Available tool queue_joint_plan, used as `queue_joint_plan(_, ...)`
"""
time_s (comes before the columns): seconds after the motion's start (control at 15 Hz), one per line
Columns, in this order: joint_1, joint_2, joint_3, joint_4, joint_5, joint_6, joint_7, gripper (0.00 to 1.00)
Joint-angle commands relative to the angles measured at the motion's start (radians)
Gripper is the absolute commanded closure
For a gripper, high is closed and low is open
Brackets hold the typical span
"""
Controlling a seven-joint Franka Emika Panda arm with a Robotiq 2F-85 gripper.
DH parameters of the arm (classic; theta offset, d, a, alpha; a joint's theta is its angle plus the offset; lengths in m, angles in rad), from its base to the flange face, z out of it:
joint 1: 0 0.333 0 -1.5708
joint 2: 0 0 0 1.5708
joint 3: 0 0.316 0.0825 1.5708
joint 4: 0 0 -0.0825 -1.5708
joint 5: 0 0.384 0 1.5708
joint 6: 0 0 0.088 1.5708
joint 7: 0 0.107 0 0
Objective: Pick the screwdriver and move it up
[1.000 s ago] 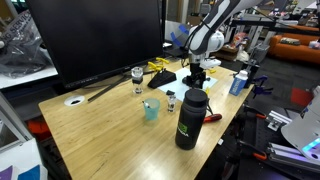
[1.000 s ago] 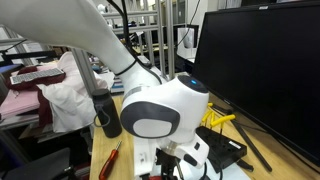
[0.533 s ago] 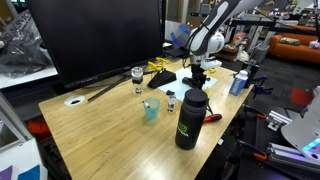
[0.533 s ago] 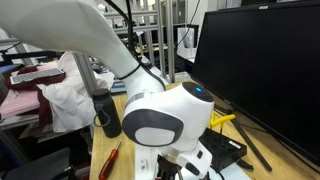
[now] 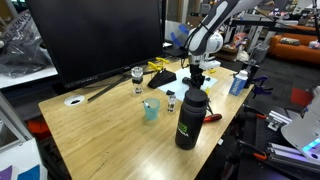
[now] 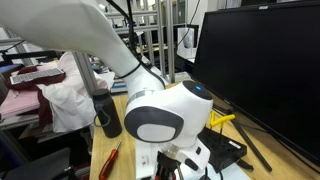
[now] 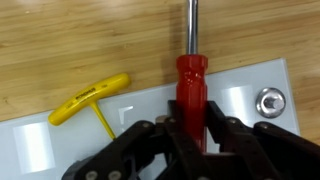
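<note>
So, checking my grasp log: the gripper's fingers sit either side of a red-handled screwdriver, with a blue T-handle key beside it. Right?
The T-handle key is yellow, not blue; the wrist view shows it. The gripper does sit either side of the red-handled screwdriver.

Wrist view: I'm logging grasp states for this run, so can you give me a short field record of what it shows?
tool: red-handled screwdriver, shaft pointing to the top of the view
gripper: gripper, one finger on each side of the handle; firm contact not clear
support: handle over a pale sheet, shaft over the wooden table
nearby: yellow T-handle key on one side, apart from the handle; small round metal part on the other
lifted: cannot tell
</note>
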Motion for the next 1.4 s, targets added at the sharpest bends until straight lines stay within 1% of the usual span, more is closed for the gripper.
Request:
queue_joint_plan(0.0, -0.042, -0.044, 0.038, 0.011, 0.044, -0.098, -0.036, 0.92)
queue_joint_plan(0.27, -0.029, -0.138, 0.039, 0.012, 0.048, -0.202, -0.048, 0.92)
queue_joint_plan(0.6, 0.007, -0.201, 0.045, 0.065, -0.024, -0.316, -0.139, 0.92)
queue_joint_plan(0.8, 0.028, -0.186, 0.074, 0.136, -0.053, -0.390, -0.232, 0.92)
queue_joint_plan(1.0, 0.066, -0.157, 0.104, 0.229, -0.115, -0.458, -0.289, 0.92)
queue_joint_plan(1.13, 0.083, -0.119, 0.126, 0.303, -0.143, -0.517, -0.340, 0.92)
queue_joint_plan(1.33, 0.105, -0.043, 0.155, 0.405, -0.189, -0.574, -0.426, 0.92)
